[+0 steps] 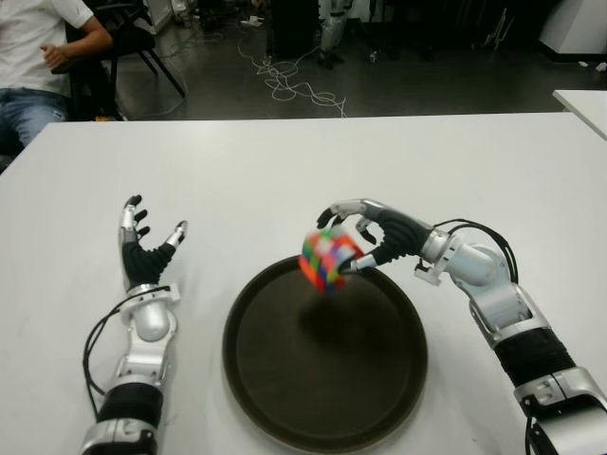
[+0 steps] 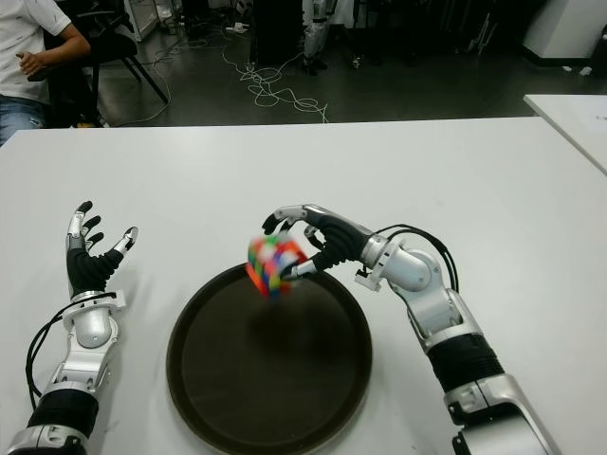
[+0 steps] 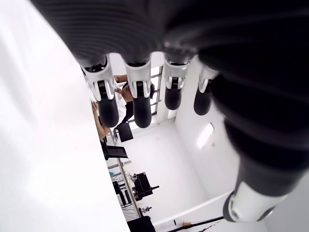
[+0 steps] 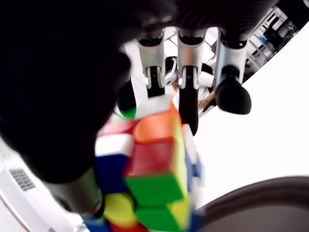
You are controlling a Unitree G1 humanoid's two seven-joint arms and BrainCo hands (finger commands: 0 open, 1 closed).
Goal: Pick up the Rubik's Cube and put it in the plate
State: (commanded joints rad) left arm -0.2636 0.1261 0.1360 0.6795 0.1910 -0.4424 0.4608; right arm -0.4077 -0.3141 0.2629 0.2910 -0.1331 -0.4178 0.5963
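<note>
Cube [image 1: 328, 259] at right hand [image 1: 365, 237] fingertips

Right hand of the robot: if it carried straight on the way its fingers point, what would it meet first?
The multicoloured Rubik's Cube, already at the right hand's fingertips above the dark round plate; whether they grip it is unclear.
</note>
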